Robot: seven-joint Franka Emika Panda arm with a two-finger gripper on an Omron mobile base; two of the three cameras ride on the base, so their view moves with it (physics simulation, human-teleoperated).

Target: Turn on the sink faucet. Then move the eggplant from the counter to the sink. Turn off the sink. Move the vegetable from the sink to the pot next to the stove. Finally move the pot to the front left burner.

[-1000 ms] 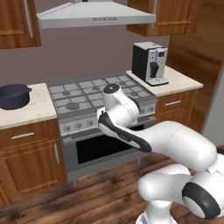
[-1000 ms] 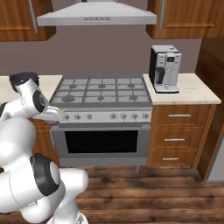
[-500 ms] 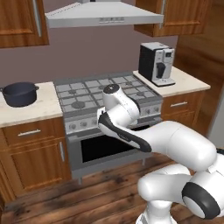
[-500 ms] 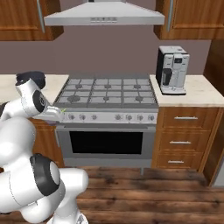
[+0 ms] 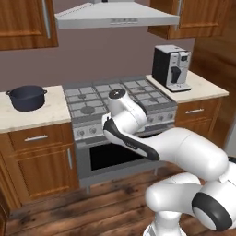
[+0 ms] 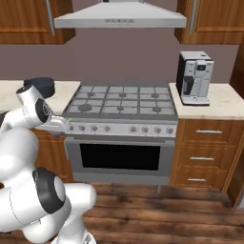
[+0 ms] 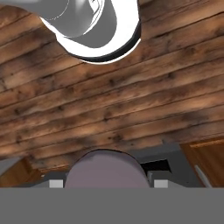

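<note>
Your eggplant (image 7: 104, 168) sits at the bottom centre of the hand view, a dull purple dome that looks held in the claw, though the tips are hidden and you cannot tell the grip for sure. The pot (image 5: 26, 97) waits on the counter (image 5: 44, 113) at left, beside the stove (image 5: 99, 99). You look mid-carry: bring the hand over the pot and drop it in.

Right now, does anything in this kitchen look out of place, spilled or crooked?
Nothing stands out. The pot sits upright on the counter left of the stove, the coffee machine stands square on the right counter, and the wooden floor looks clean.
</note>
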